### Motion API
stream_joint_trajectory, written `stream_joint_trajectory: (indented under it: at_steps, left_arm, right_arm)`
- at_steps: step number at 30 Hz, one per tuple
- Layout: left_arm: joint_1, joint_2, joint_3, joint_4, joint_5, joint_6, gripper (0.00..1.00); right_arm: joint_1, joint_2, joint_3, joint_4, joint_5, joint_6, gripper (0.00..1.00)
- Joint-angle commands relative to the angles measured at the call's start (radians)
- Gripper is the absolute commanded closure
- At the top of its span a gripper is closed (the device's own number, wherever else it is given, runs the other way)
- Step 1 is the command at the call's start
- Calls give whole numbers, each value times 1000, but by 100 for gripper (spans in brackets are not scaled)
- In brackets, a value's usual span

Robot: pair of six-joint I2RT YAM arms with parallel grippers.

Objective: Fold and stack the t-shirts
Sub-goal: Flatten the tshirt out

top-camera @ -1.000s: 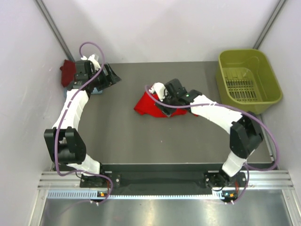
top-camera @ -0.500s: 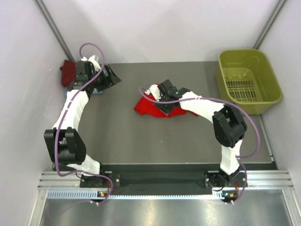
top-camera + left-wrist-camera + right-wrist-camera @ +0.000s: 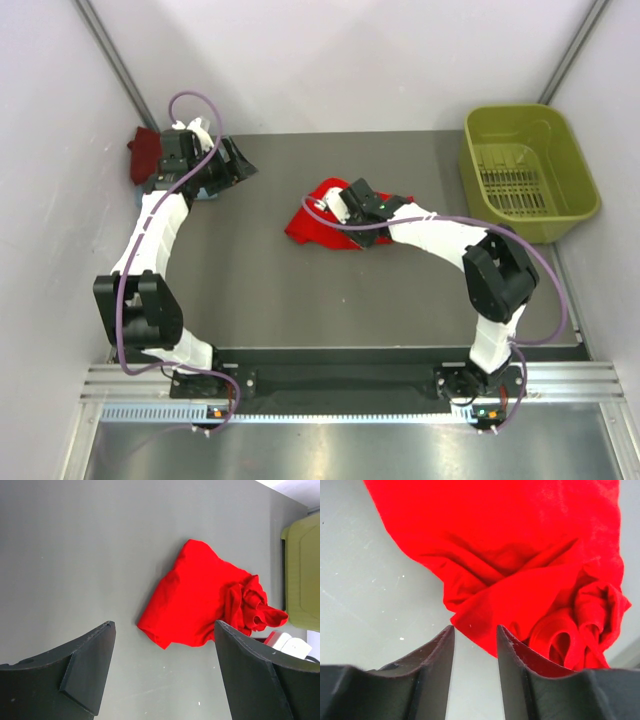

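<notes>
The red shirt [image 3: 322, 220] lies crumpled on the desk [image 3: 260, 290], to the left of the basket [image 3: 530, 170] and well apart from it. The end nearer the basket is bunched into twisted rolls. The end farther from the basket lies flatter, as one broad panel with a few creases. Treat the cloth as light, limp and without stiffness. Expect it to sag from any single hold, to drag across the desk and to double over itself. It is not fragile. Do not take hold at the rolls, because a pinch there is likely to gather several layers. Take hold at a free edge or corner of the flat panel, and pinch a single layer. A second hold at a neighbouring corner should let you spread the shirt before folding. The right jaws stand parted by a narrow gap, low over the desk at the edge of the shirt. Bare desk shows between them and no cloth is caught; the cloth edge lies just beyond the tips. The left jaws stand released and wide apart, holding nothing, on the side of the red shirt away from the basket. They hang high over bare desk, pointing away from a maroon shirt [image 3: 145, 152].
</notes>
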Motion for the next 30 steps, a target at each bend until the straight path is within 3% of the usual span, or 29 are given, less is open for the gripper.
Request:
stream_joint_trajectory:
  at_steps: [1, 3, 7, 11, 17, 24, 30]
  left_arm:
    - [1, -21, 6, 49, 15, -11, 16]
    - [1, -21, 11, 44, 15, -9, 16]
    - [1, -30, 3, 42, 10, -4, 16]
    - [1, -40, -1, 39, 5, 2, 16]
    - [1, -47, -1, 39, -2, 6, 16]
    - [1, -41, -15, 41, -5, 19, 16]
    - [-21, -15, -87, 24, -27, 40, 17]
  right_arm:
    - [18, -31, -2, 5, 11, 4, 67]
    - [18, -24, 6, 10, 10, 4, 70]
    - [18, 12, 38, 13, 1, 13, 64]
    - [17, 36, 55, 15, -6, 13, 65]
    - [18, 50, 46, 11, -21, 6, 77]
    - [15, 10, 127, 15, 30, -39, 100]
    - [-23, -51, 257, 28, 76, -82, 100]
